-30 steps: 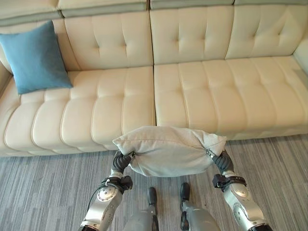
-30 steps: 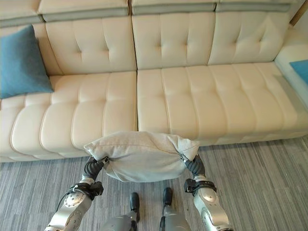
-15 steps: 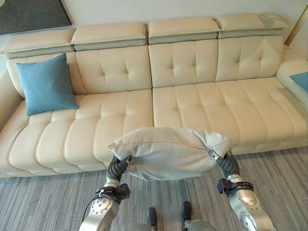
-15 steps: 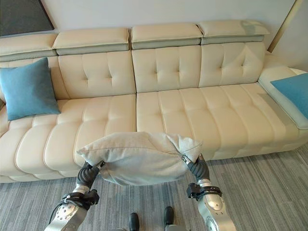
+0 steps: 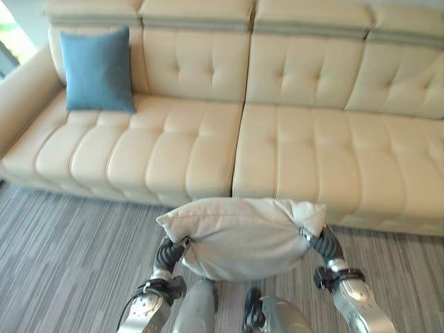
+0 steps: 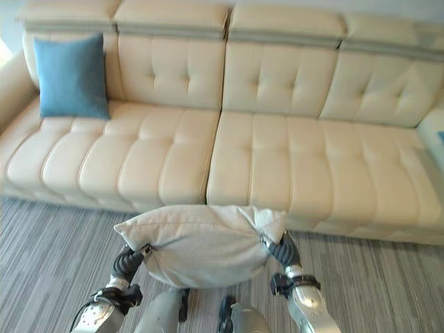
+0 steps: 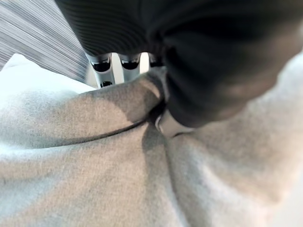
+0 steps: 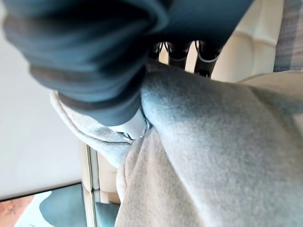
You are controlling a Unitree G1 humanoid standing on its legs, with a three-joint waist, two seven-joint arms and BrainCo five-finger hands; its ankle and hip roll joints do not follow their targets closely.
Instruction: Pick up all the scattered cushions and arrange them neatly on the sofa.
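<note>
Left eye view has swung leftward since before; my left hand (image 7: 173, 124) and right hand (image 8: 132, 126) still clamp the pale grey fabric cushion (image 5: 243, 236) at 6 o'clock.

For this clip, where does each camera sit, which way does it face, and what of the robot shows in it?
Left eye view: on the head, looking down at the cream sofa, blue cushion and grey cushion between both arms.
Right eye view: beside it, same scene.
Left wrist view: on that wrist, looking along the left hand gripping grey fabric.
Right wrist view: likewise, right hand.
All four share the grey cushion.
</note>
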